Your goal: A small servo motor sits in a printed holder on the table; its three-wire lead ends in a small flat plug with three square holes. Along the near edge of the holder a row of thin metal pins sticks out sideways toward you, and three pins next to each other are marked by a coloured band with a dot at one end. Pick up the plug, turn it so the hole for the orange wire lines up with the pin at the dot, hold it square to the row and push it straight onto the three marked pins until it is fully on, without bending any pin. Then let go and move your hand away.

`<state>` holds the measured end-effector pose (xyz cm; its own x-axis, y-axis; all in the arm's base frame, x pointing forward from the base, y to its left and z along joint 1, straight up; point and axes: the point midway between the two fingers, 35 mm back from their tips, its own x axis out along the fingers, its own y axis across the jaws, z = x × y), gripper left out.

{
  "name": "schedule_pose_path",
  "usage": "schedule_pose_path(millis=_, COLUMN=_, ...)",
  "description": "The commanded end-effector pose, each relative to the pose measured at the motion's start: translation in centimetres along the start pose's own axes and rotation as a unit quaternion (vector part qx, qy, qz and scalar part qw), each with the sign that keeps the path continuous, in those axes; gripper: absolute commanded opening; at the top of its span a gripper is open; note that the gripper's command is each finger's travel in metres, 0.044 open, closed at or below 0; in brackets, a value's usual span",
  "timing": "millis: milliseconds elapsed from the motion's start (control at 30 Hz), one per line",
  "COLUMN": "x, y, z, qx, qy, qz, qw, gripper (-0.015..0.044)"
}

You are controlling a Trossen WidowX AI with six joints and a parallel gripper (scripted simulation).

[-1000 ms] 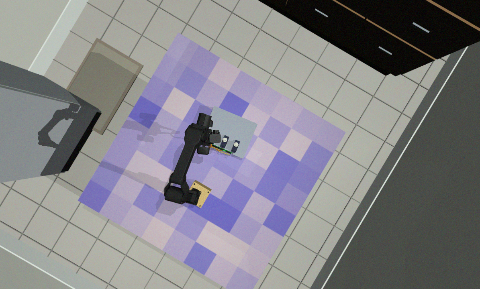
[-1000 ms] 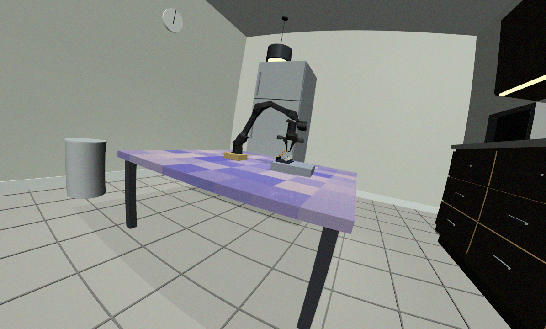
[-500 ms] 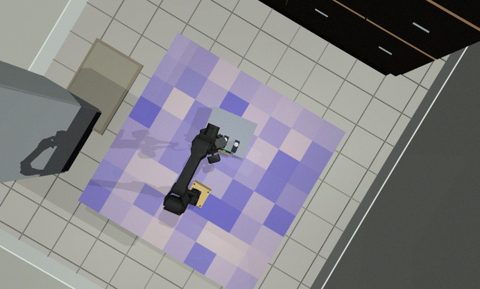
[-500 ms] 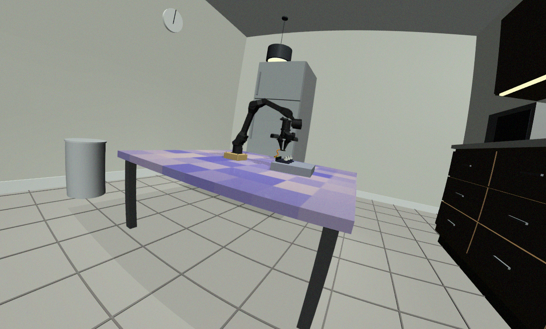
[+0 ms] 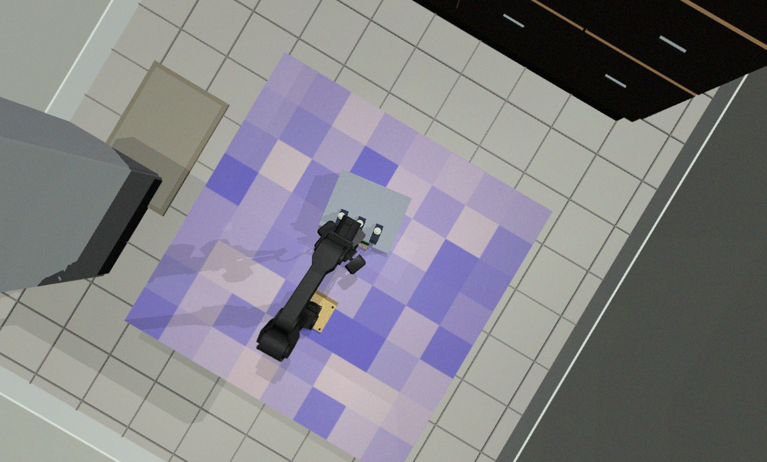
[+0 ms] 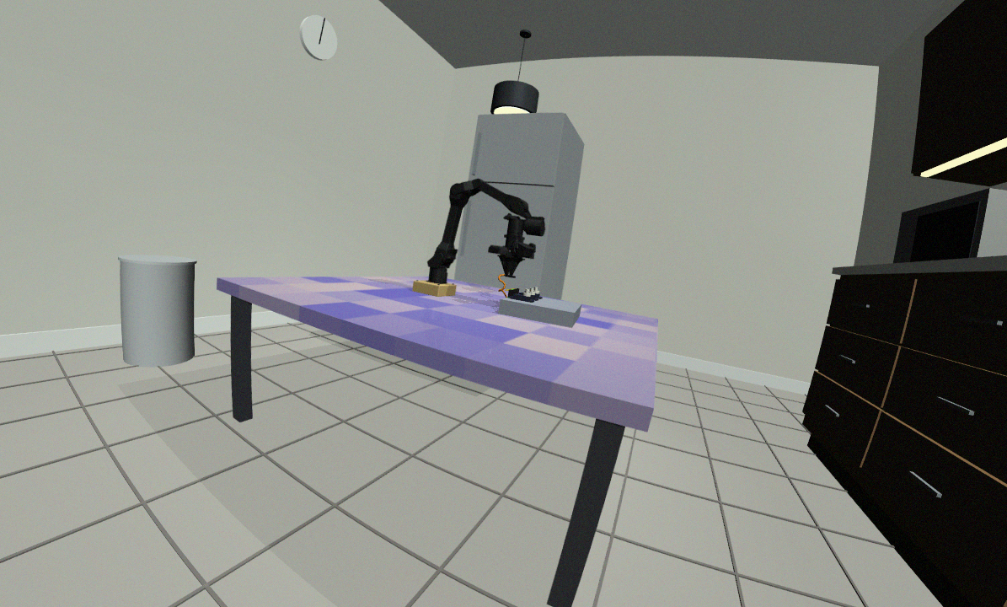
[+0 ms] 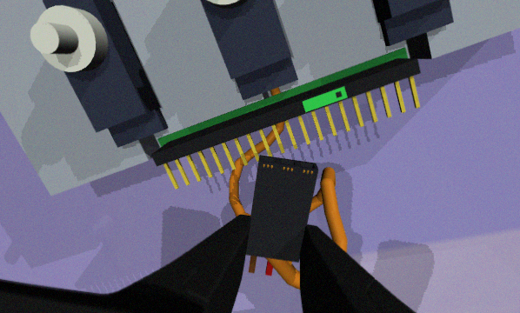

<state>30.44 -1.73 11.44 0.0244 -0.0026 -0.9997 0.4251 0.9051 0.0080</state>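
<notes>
My gripper point(image 7: 276, 231) point(image 6: 510, 275) is shut on the flat black plug point(image 7: 287, 191), above pin height. The plug's front end faces the pin row at an angle, not square, and looks apart from it. At its rear, brown wire is left, red in the middle, orange right. The grey holder point(image 7: 173, 56) point(image 6: 540, 310) point(image 5: 368, 192) carries a black header point(image 7: 243, 129) with gold pins point(image 7: 303, 130). A green band point(image 7: 318, 102) marks three pins right of the plug, its dot point(image 7: 339, 94) at the right end. The lead point(image 7: 235, 187) point(image 6: 501, 283) loops beneath the pins and plug.
Three dark servos with white shafts, left point(image 7: 108, 87), middle point(image 7: 260, 48) and right point(image 7: 421, 17), stand on the holder behind the header. The arm's wooden base point(image 5: 325, 313) point(image 6: 433, 288) is on the patterned table point(image 5: 466, 321) point(image 6: 453, 354). A second stretch of lead point(image 7: 331, 204) curves right of the plug.
</notes>
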Motion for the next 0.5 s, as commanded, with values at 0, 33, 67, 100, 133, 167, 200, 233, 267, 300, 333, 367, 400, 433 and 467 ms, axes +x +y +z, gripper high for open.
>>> schedule_pose_path(millis=0, x=0.2, y=-1.3, z=-0.6, qx=-0.054, qy=0.000, qz=-0.003, qw=0.999, gripper=0.0000)
schedule_pose_path(millis=33, x=0.2, y=-1.6, z=-0.7, qx=-0.068, qy=0.000, qz=-0.003, qw=0.998, gripper=0.0000)
schedule_pose_path(millis=67, x=0.2, y=-1.9, z=-0.9, qx=-0.081, qy=0.000, qz=-0.003, qw=0.997, gripper=0.0000)
schedule_pose_path(millis=100, x=0.3, y=-2.2, z=-1.0, qx=-0.094, qy=0.000, qz=-0.003, qw=0.996, gripper=0.0000)
schedule_pose_path(millis=133, x=0.3, y=-2.5, z=-1.2, qx=-0.108, qy=0.000, qz=-0.003, qw=0.994, gripper=0.0000)
schedule_pose_path(millis=167, x=0.3, y=-2.8, z=-1.3, qx=-0.121, qy=0.000, qz=-0.003, qw=0.993, gripper=0.0000)
schedule_pose_path(millis=200, x=0.4, y=-3.1, z=-1.5, qx=-0.134, qy=0.000, qz=-0.003, qw=0.991, gripper=0.0000)
schedule_pose_path(millis=233, x=0.4, y=-3.4, z=-1.7, qx=-0.148, qy=0.001, qz=-0.004, qw=0.989, gripper=0.0000)
schedule_pose_path(millis=267, x=0.5, y=-3.7, z=-1.8, qx=-0.161, qy=0.001, qz=-0.004, qw=0.987, gripper=0.0000)
schedule_pose_path(millis=300, x=0.5, y=-3.9, z=-2.0, qx=-0.174, qy=0.001, qz=-0.004, qw=0.985, gripper=0.0000)
schedule_pose_path(millis=333, x=0.6, y=-4.2, z=-2.2, qx=-0.187, qy=0.001, qz=-0.004, qw=0.982, gripper=0.0000)
schedule_pose_path(millis=367, x=0.6, y=-4.5, z=-2.4, qx=-0.200, qy=0.001, qz=-0.004, qw=0.980, gripper=0.0000)
schedule_pose_path(millis=400, x=0.7, y=-4.8, z=-2.6, qx=-0.213, qy=0.001, qz=-0.004, qw=0.977, gripper=0.0000)
schedule_pose_path(millis=433, x=0.7, y=-5.0, z=-2.7, qx=-0.226, qy=0.002, qz=-0.004, qw=0.974, gripper=0.0000)
schedule_pose_path(millis=467, x=0.8, y=-5.3, z=-2.9, qx=-0.237, qy=0.002, qz=-0.004, qw=0.971, gripper=0.0000)
